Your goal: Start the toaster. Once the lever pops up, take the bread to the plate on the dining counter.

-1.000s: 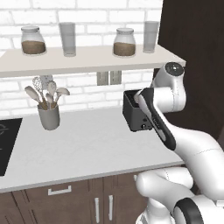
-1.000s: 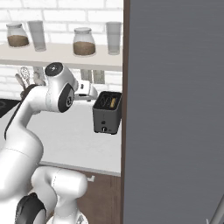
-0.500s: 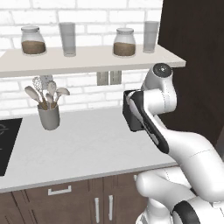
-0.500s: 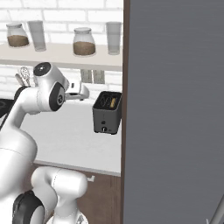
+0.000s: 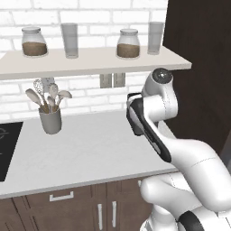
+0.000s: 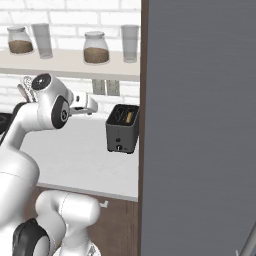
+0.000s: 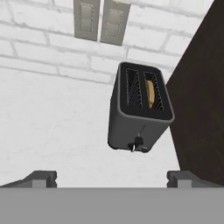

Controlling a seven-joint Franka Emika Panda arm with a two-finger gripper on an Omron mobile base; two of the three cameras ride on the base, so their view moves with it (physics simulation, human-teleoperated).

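Observation:
The dark grey toaster (image 7: 138,109) stands on the light grey counter (image 7: 52,122), close to a dark cabinet side. The bread (image 7: 151,94), a tan slice, sits down in one of its top slots. A small knob (image 7: 138,142) shows low on its front face. My gripper (image 7: 112,178) hovers above and in front of the toaster, open, with nothing between its fingers. From the right base view the toaster (image 6: 122,129) stands right of my gripper (image 6: 92,105), with a gap between them. The plate and the dining counter are out of view.
Two wall sockets (image 7: 100,19) sit on the white brick wall behind the toaster. A tall dark panel (image 6: 200,125) rises just right of it. A shelf (image 5: 90,61) above carries jars and glasses. A utensil holder (image 5: 49,119) and a cooktop (image 5: 6,144) lie to the left.
The arm has swung so that its elbow and hand sit further left in the right base view. The jaws stay wide apart, and the toaster and bread have not moved.

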